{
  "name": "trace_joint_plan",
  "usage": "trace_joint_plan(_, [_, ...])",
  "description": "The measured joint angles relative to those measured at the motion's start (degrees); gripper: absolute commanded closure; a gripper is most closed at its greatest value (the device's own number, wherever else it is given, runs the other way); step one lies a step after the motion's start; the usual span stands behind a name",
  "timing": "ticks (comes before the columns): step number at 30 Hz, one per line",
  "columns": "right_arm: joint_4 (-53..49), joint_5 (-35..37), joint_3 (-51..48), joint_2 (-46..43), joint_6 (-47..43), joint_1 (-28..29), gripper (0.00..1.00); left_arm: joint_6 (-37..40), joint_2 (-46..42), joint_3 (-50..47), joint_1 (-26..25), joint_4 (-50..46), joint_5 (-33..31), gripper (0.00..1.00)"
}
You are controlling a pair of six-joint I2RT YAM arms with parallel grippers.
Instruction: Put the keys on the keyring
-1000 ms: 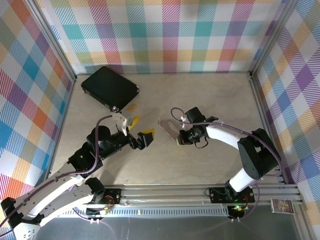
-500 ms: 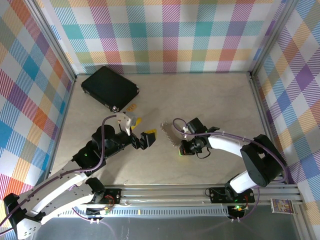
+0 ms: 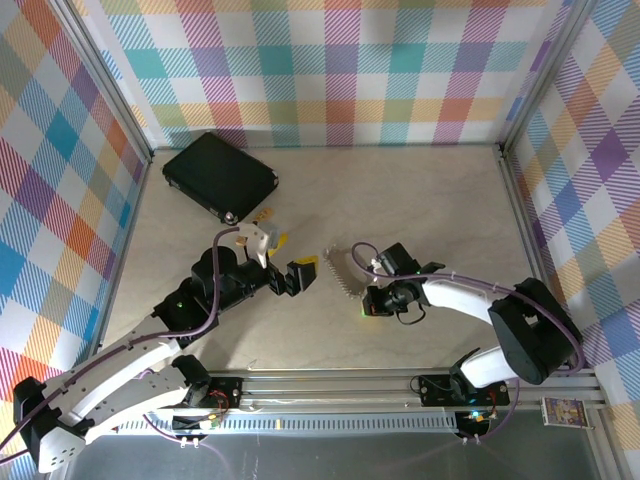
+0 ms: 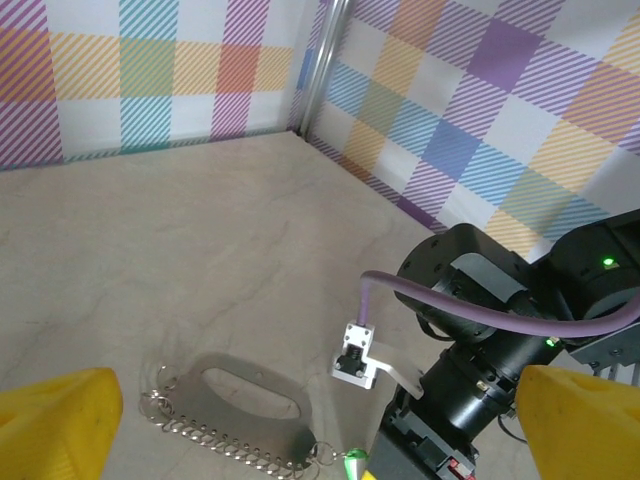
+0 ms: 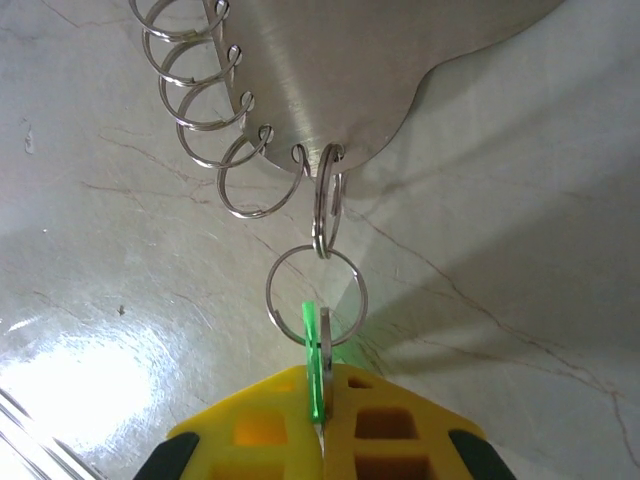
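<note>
A flat metal plate (image 3: 340, 270) lies mid-table with a row of small rings along one edge. From its end hole hangs a doubled ring, then a larger keyring (image 5: 268, 297). My right gripper (image 5: 320, 375) is shut on a key with a green cover (image 5: 312, 345), held edge-on, its tip crossing the keyring's lower arc. From above, the right gripper (image 3: 372, 300) sits at the plate's near right end. My left gripper (image 3: 283, 255) stands open just left of the plate, nothing between its yellow pads (image 4: 60, 420). Ahead of it are the plate (image 4: 240, 405) and green key (image 4: 352, 462).
A black case (image 3: 220, 175) lies at the back left. A small yellowish piece (image 3: 265, 213) rests on the table just in front of it. The right arm's wrist and purple cable (image 4: 470, 300) stand close to the plate. Checked walls enclose the table.
The right gripper has drawn back toward the near edge with the key, pulling the plate slightly along. The left arm has edged right and forward, closer to the plate.
</note>
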Motion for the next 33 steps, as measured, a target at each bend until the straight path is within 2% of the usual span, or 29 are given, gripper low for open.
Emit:
trace_joint_plan(9, [0.5, 1.2, -2.1, -1.7, 0.5, 0.1, 0.79, -0.2, 2.3, -0.1, 0.0, 0.0, -0.2, 0.00])
trace_joint_plan(17, [-1.3, 4.4, -3.3, -8.9, 1.1, 0.4, 0.66, -0.2, 1.7, -0.4, 0.0, -0.6, -3.3, 0.00])
trace_joint_plan(26, [-5.4, 9.1, -3.8, -18.0, 1.1, 0.4, 0.28, -0.4, -0.8, -0.5, 0.0, -5.4, -7.8, 0.00])
trace_joint_plan(29, [-6.6, 10.6, -3.8, -21.8, 1.2, 0.4, 0.05, -0.7, -1.2, -0.5, 0.0, -7.2, -9.6, 0.00])
trace_joint_plan(30, [-7.0, 11.5, -3.8, -23.2, 0.8, 0.4, 0.01, -0.9, -1.4, -0.5, 0.0, -7.8, -10.2, 0.00])
trace_joint_plan(33, [-8.1, 13.7, -3.8, -27.3, 0.3, 0.4, 0.01, -1.4, -2.5, -0.5, 0.0, -9.3, -13.0, 0.00])
